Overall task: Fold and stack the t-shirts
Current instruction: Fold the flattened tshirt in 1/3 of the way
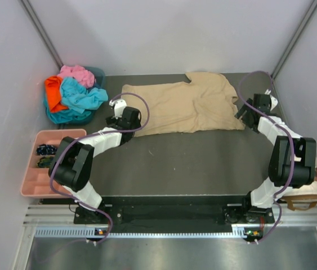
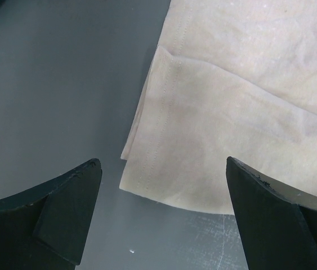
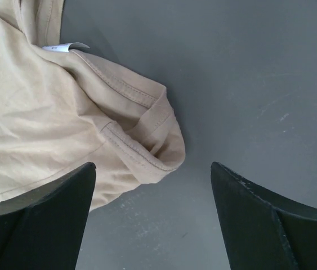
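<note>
The tan t-shirt [image 1: 186, 107] lies spread along the far side of the table [image 1: 192, 163], its doubled hem corner at the left end and a rumpled, stitched fold at the right. The other t-shirts [image 1: 74, 93] are heaped at the far left. The left gripper [image 2: 163, 163] hangs spread over the hem corner and the right gripper [image 3: 152, 166] hangs spread beside the fold, both holding nothing. Each should probably catch both layers at the edge and lift evenly.

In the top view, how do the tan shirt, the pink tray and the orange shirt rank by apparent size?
1. Tan shirt, clearly the largest.
2. Pink tray.
3. Orange shirt, smallest as seen; it is bunched and partly covered.
</note>
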